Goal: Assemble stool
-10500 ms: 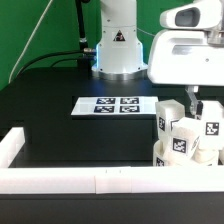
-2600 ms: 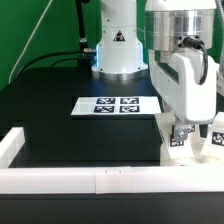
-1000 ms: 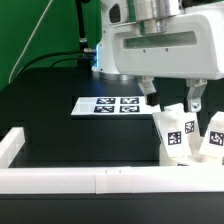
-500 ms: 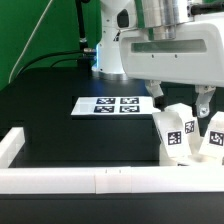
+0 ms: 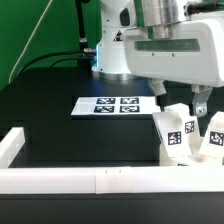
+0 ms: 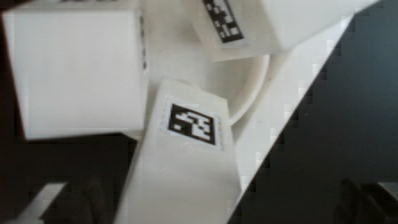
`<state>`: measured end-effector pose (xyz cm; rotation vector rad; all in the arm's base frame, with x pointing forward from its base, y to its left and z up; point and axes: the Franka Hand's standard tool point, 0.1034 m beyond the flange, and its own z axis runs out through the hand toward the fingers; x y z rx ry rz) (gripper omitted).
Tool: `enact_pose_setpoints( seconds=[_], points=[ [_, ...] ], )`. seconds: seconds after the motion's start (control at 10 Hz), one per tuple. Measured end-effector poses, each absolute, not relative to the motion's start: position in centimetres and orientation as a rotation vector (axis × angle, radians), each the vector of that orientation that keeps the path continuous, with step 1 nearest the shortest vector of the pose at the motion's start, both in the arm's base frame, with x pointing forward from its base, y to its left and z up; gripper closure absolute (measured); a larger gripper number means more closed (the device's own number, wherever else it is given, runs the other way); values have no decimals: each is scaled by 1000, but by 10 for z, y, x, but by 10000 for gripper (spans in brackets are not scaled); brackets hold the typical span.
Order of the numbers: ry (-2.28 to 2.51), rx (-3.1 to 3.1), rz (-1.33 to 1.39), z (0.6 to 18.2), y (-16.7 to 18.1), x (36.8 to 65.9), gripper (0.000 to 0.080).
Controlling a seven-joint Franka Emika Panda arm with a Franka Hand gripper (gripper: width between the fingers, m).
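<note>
While the arm filled the upper right of the exterior frame, its gripper (image 5: 179, 97) hung with jaws spread wide and the top of a white leg between them — one dark finger (image 5: 157, 90) showed near the frame's middle right, the other at about the same height closer to the right edge, both at the top of the cluster of stool parts. Those parts sat in the lower right of that frame: three legs (image 5: 174, 136) stood leaning close together, each showing a black-and-white tag toward the camera, the third leg (image 5: 212, 138) partly cut by the right edge. Whether they touched each other could not be told. Left of them, at mid-frame, lay the marker board (image 5: 113, 105) flat on the black table (image 5: 50, 110), well apart from the white rail (image 5: 80, 179) running along the bottom. The wrist picture was crowded with white plastic — a tagged leg (image 6: 196, 150) ran diagonally through the middle, a blocky white piece (image 6: 71, 75) filled the upper left, and a curved edge, perhaps the seat (image 6: 267, 80), showed behind them, too close and blurred to be sure.
</note>
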<state>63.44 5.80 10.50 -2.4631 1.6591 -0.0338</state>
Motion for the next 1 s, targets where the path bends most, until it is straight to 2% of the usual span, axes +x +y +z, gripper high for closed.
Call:
enact_pose_setpoints(
  seconds=[0.7,0.8,1.0],
  points=[
    [1769,-2352,-45,102,50,638,151],
    [1787,-2340,-32,99,49,639,151],
    [1798,-2362,-43,78,46,632,151]
  ],
)
